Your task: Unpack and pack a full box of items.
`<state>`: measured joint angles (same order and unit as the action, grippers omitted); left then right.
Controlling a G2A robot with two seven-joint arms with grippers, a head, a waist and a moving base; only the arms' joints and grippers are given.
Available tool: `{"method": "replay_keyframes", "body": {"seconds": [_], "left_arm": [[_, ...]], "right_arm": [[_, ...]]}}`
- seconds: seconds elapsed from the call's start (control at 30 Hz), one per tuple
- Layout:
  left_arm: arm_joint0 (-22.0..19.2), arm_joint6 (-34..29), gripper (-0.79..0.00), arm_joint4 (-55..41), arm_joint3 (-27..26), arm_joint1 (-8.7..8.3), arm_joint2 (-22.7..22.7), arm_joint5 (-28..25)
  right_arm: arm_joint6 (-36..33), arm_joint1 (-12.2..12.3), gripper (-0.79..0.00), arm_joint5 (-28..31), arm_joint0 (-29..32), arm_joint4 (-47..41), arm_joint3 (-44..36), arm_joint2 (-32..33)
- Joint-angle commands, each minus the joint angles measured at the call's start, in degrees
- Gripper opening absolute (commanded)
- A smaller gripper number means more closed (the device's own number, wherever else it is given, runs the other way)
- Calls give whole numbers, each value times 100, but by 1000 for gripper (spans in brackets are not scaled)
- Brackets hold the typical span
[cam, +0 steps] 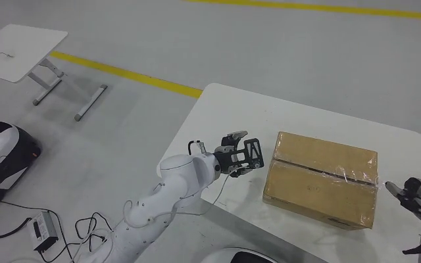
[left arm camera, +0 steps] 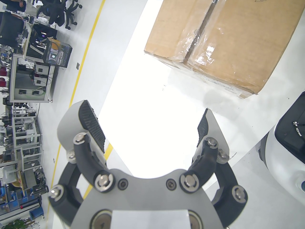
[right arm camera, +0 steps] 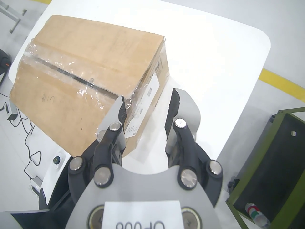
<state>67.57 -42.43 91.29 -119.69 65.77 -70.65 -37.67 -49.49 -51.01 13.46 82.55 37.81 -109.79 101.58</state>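
Note:
A brown cardboard box (cam: pixel 321 179) lies on the white table (cam: pixel 237 108), its top flaps closed and clear tape running along the seam (left arm camera: pixel 205 22). My left gripper (cam: pixel 245 154) hangs open just beyond the box's left end, nothing between its ribbed pads (left arm camera: pixel 91 126). My right gripper (cam: pixel 404 192) is open at the box's right end, by the near corner; one finger (right arm camera: pixel 120 110) stands before the labelled end face (right arm camera: pixel 145 101) of the box (right arm camera: pixel 78 77).
The table's near edge runs close below the box. A green-framed cart (right arm camera: pixel 274 158) stands on the floor off the table's right side. A small white side table (cam: pixel 26 49) stands far left, and yellow floor lines (cam: pixel 125 73) cross behind.

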Motion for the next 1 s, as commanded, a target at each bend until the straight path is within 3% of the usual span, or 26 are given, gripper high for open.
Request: {"method": "replay_keyframes", "body": {"seconds": [0.0, 0.03, 0.07, 0.1, 0.13, 0.17, 0.4, 0.73, 0.97], "left_arm": [[11, -5, 0, -2, -13, -4, -4, 2], [14, -5, 0, -3, -18, -6, -6, 2], [17, 1, 0, -11, -23, -8, -10, 5], [21, 2, 0, -14, -26, -10, -12, 5], [24, 0, 0, -15, -27, -11, -17, 12], [27, -1, 0, -16, -32, -13, -17, 17], [79, 3, 0, -41, -112, -28, -120, 124], [147, 13, 0, -51, -164, -45, -204, 130], [147, 13, 0, -51, -164, -45, -204, 130]], "right_arm": [[123, 1, -403, 39, 68, -102, -122, 148], [225, -4, -422, 81, 118, -204, -197, 199], [317, -6, -493, 146, 165, -262, -291, 245], [434, -10, -570, 216, 213, -276, -382, 279], [605, -18, -751, 303, 256, -330, -500, 277], [734, -26, -785, 385, 310, -363, -573, 246], [1579, -110, -785, 751, 208, -213, -700, -762], [1924, -362, -785, 605, -1174, 712, 293, -2914], [1992, -507, -785, 420, -1656, 992, 1005, -3545]]}}
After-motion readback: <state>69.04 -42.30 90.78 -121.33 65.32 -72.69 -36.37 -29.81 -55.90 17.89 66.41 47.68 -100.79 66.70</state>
